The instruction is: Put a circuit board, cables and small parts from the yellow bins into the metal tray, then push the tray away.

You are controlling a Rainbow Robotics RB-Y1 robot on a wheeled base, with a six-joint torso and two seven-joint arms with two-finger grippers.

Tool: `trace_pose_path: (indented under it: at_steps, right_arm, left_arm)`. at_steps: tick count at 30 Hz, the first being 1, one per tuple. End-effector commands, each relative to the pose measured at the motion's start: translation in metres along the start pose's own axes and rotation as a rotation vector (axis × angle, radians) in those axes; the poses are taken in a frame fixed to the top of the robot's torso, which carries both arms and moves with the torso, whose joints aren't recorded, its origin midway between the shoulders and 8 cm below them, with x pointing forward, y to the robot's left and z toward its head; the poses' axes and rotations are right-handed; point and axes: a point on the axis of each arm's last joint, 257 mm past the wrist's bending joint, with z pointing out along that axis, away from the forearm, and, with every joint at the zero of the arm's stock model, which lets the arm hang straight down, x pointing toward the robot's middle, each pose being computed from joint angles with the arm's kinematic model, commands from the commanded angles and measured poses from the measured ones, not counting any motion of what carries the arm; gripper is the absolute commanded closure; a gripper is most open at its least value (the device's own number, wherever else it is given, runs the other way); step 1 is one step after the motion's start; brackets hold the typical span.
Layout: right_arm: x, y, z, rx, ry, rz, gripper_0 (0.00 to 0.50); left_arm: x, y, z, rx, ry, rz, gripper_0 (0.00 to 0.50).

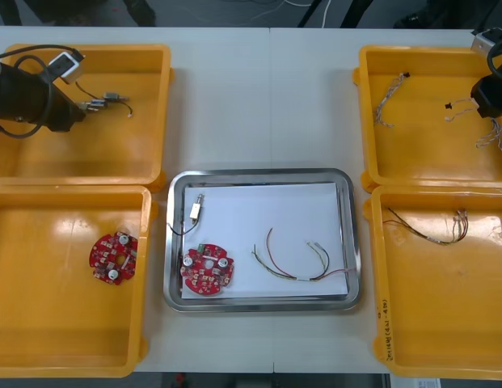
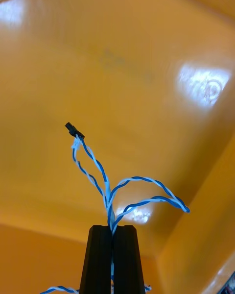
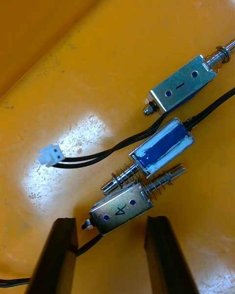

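Stage: loading metal tray (image 1: 263, 176), table centre. Right gripper (image 2: 112, 235), 2 o'clock bin (image 1: 428, 153): fingers pinching twisted blue and white cable (image 2: 105, 186); likely next, lift toward tray. Left gripper (image 3: 111, 220), 10 o'clock bin (image 1: 73, 153): fingers wide astride 1 small metal part (image 3: 120, 208); needs closing.

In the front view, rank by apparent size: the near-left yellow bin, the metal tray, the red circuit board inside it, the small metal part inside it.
1. Near-left yellow plastic bin
2. Shiny rectangular metal tray
3. Round red circuit board in the tray
4. Small metal part in the tray
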Motion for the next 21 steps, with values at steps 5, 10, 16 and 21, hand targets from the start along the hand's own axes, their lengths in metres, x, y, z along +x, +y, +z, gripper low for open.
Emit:
trace_pose_path:
  at_steps: [5,10,16,21]
  right_arm:
    - [0.019,0.006,-0.047,-0.001,0.004,0.01,0.5]
    - [0.024,0.004,-0.062,0.032,-0.024,0.006,0.5]
    - [0.025,0.004,-0.072,0.072,-0.081,-0.01,0.5]
    - [0.021,0.017,-0.081,0.061,-0.147,-0.057,0.5]
  left_arm:
    - [0.005,-0.013,0.009,0.016,0.008,-0.042,0.5]
    - [0.007,-0.016,0.01,0.022,0.006,-0.049,0.5]
    - [0.008,-0.019,0.008,0.043,0.009,-0.058,0.5]
    - [0.009,-0.018,-0.001,0.07,0.013,-0.061,0.5]
